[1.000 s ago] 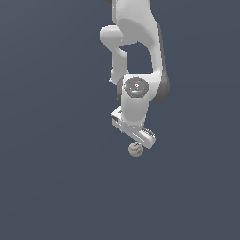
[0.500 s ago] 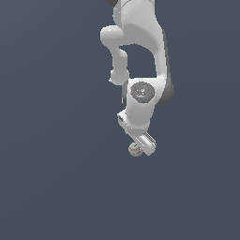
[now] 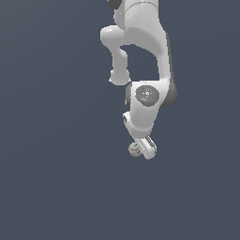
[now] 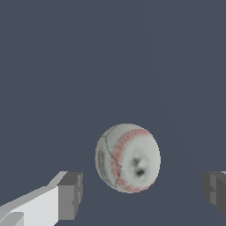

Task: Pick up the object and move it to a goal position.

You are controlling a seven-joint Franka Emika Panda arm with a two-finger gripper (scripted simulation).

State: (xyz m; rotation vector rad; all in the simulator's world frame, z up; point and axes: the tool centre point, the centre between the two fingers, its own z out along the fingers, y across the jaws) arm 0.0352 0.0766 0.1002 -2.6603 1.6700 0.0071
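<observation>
A: Wrist view first: the ball (image 4: 128, 158) sits between the 2 finger pads (image 4: 70, 195), with clear gaps on both sides. So the hand (image 4: 143, 192) is wide open and has hold of nothing.

B: Agreed. In the exterior view the arm (image 3: 145, 51) bends down over the dark worktop (image 3: 51, 178), and the ball (image 3: 134, 149) shows just at the exterior view's left of the hand (image 3: 147, 149), partly hidden by it. I cannot tell from there whether the fingertips reach level with the ball's middle.

A: That is my worry. If the fingers close while too high, I judge the pads would press the upper curve and squeeze the ball out downward or sideways.

B: And it is round, so any nudge from 1 pad arriving first could roll it away across the worktop. In the wrist view it lies nearer 1 pad than the other, which makes that more likely.

A: No goal marker is visible in either view, so I cannot say which way the carry goes.
</observation>
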